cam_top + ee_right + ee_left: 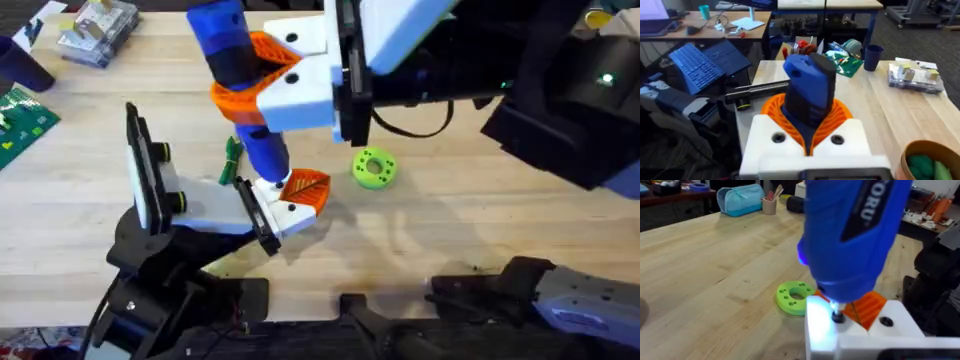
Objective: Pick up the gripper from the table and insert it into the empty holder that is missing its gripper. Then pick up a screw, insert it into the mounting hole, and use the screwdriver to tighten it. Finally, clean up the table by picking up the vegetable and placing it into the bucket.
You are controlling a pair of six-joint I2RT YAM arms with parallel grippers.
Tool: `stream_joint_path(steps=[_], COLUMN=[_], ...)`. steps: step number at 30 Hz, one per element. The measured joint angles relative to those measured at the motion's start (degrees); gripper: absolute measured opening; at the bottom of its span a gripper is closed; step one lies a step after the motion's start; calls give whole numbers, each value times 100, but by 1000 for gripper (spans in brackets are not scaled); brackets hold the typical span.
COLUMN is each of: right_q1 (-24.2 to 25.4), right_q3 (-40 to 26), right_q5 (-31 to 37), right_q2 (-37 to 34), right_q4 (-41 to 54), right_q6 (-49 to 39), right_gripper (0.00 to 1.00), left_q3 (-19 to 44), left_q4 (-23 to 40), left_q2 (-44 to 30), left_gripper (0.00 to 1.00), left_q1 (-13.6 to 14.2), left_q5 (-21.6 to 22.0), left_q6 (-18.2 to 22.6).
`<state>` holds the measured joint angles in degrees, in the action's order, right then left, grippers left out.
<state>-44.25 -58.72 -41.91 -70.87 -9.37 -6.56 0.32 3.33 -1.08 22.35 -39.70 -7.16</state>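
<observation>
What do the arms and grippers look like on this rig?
The right gripper is a white block with two black dots and orange ribbed pads, edged by a black bar. A black cable loops below its white arm. The left arm is black near its base.

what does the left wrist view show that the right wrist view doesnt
Left wrist view alone: the screwdriver's metal bit standing on the lit top of the holder, the orange gripper seated in that holder, and the flat green ring-shaped disc lying on the table.

Right wrist view alone: the bucket with green pieces inside, and the orange ribbed pads clamped around the tool's body.

Both: the blue screwdriver and the wooden table.
</observation>
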Motion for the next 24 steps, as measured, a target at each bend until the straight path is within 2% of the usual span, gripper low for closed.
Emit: stream_joint_path(steps=[17, 24], right_q1=[-11, -15], right_q3=[0, 65], right_q5=[175, -214], right_q2=[0, 32], right_q4=[6, -263], right_q6=[58, 33], right_gripper=[25, 25], left_q3=[0, 0], left_q4=[-9, -15], left_q2=[2, 29], left_gripper=[18, 18], left_q1=[0, -4], left_q5=[61, 74], left_q6=[-41, -10])
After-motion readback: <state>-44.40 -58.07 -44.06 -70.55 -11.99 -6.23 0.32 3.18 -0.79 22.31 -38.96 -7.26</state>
